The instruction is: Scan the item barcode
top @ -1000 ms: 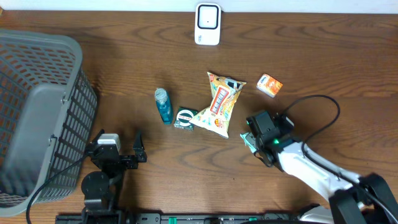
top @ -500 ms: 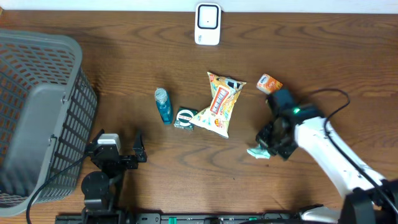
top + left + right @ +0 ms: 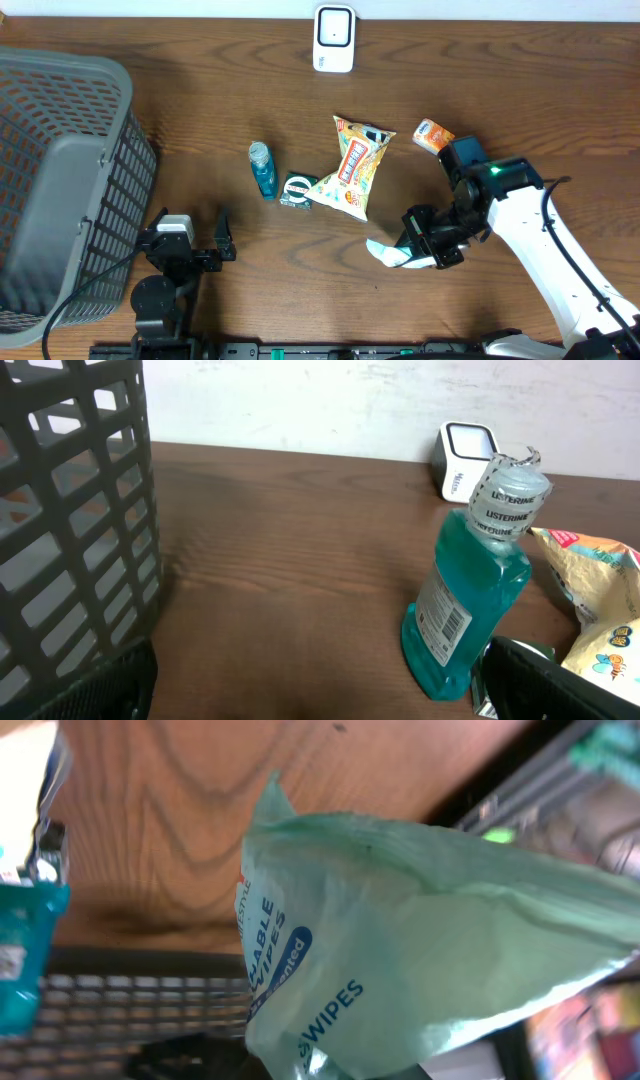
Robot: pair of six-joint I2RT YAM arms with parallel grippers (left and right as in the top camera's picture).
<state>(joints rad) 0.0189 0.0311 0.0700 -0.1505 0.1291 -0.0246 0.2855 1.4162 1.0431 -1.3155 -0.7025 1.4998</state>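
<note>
A: Two arms, one busy. Which step is shown?

B: The grasp looks complete. The right end effector is clamped on the packet of wipes, apparently held well above the tabletop, near the snack bag. The left end effector rests with its fingers apart.

A: And next?

B: Probably a carry to the scanner, with the barcode, not visible here, turned to face it.

Wipes pk pale green w/ blue lettering; mouthwash btl teal; basket dk grey lattice.
</note>
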